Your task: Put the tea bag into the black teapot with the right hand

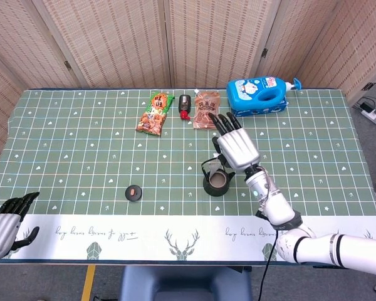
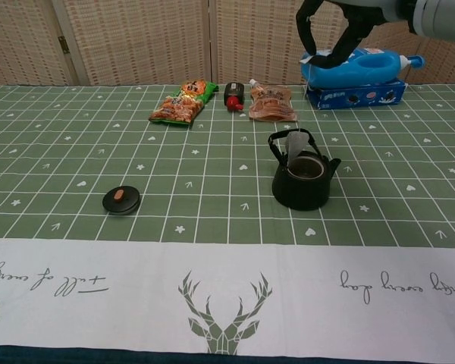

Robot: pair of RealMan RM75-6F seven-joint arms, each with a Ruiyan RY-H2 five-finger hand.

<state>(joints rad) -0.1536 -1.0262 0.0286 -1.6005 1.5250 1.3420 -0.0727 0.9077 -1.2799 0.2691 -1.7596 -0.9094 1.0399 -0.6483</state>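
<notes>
The black teapot (image 2: 302, 182) stands lidless right of the table's middle, its handle upright; the head view shows it as well (image 1: 217, 182). My right hand (image 2: 335, 29) hovers above it and pinches the white tag of the tea bag (image 2: 296, 144). The bag hangs on its string just over the pot's open mouth, at the left side of the rim. In the head view the bag and the pot's far edge show beside the right hand. My left hand (image 1: 4, 217) hovers at the table's near-left corner, holding nothing.
The teapot's lid (image 2: 121, 199) lies on the cloth to the left of the pot. Along the far edge sit an orange snack bag (image 2: 182, 102), a dark bottle (image 2: 233, 95), a brown pouch (image 2: 271, 104) and a blue detergent bottle (image 2: 364, 67) on a box.
</notes>
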